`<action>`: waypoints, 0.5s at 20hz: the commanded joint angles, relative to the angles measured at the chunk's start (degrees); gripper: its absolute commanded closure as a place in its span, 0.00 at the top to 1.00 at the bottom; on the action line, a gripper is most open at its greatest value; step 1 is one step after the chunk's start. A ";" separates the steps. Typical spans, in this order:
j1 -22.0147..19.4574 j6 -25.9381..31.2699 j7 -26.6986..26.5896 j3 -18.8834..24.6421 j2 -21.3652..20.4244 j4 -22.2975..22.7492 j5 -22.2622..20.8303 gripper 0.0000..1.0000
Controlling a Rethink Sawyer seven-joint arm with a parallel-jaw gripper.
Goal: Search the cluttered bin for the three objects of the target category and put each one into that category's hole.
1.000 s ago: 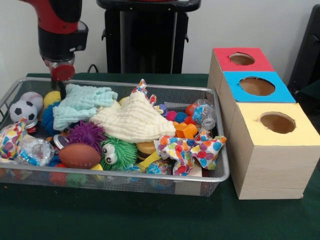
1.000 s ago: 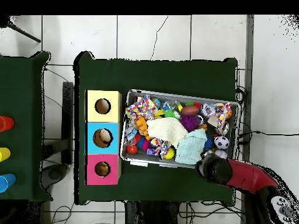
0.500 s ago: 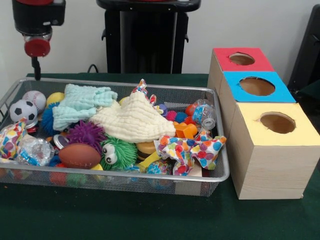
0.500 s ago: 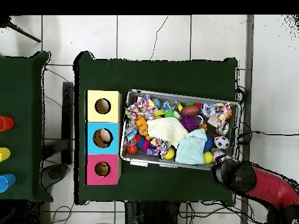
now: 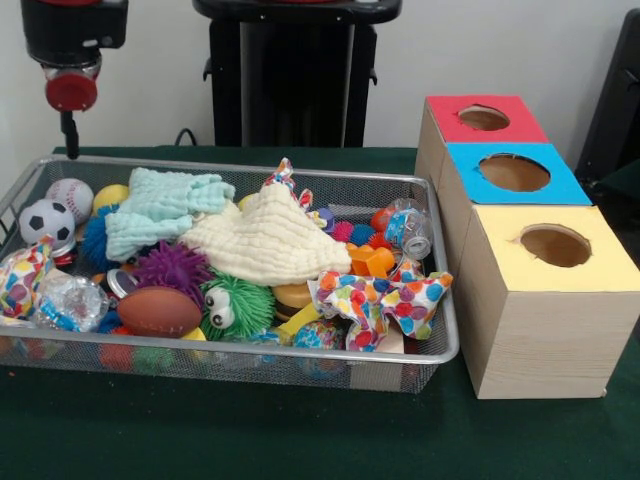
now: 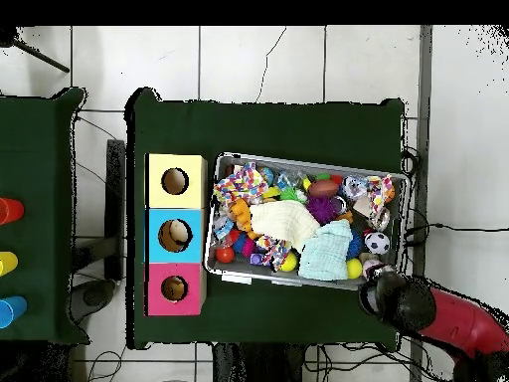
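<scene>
The cluttered bin, a silver wire mesh basket, stands on the green table and also shows in the overhead view. It holds a soccer ball, a baseball, a yellow ball, a light blue cloth, a cream cloth, a purple spiky ball, a brown football, a green fuzzy toy with eyes and a polka-dot cloth. My gripper hangs at about rim height by the bin's far left corner, holding nothing that I can see. In the overhead view the gripper is just outside the bin's corner.
Three wooden boxes with round holes stand in a row beside the bin: red-topped, blue-topped and yellow-topped. The black pedestal stands behind the bin. Coloured cups sit on a second table at the overhead view's left.
My gripper has risen from the bin's far left corner, near the yellow ball, to about the height of the rim and drawn back outside the bin. In the last half second it was moving.
</scene>
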 commanded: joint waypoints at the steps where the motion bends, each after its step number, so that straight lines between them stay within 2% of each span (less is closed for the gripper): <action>1: 3.93 -6.50 1.51 2.68 4.53 7.11 -1.90 1.00; 5: 6.75 -9.28 3.84 0.08 6.65 6.31 -1.86 1.00; 8: 9.24 -11.40 4.27 -3.19 9.50 2.93 -3.04 1.00; 10: 9.45 -13.69 3.44 -4.69 12.02 0.58 -4.14 1.00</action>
